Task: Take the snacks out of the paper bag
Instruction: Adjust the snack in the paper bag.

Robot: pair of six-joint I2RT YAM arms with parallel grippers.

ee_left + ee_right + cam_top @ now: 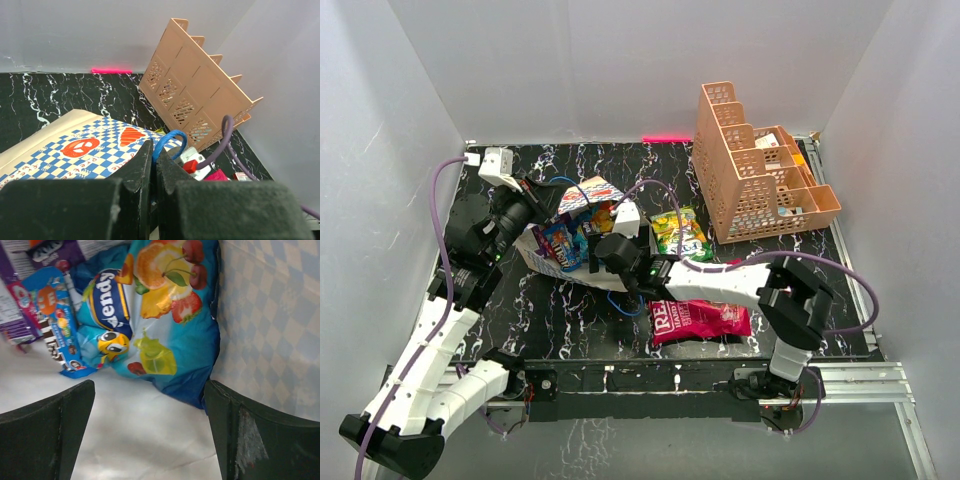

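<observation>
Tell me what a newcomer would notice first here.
The checkered bag lying on its side left of centre, with the right gripper open inside it over a blue fruit packet. Next, the big red bag flat on the table near the front, and the orange rack at the back right.
</observation>
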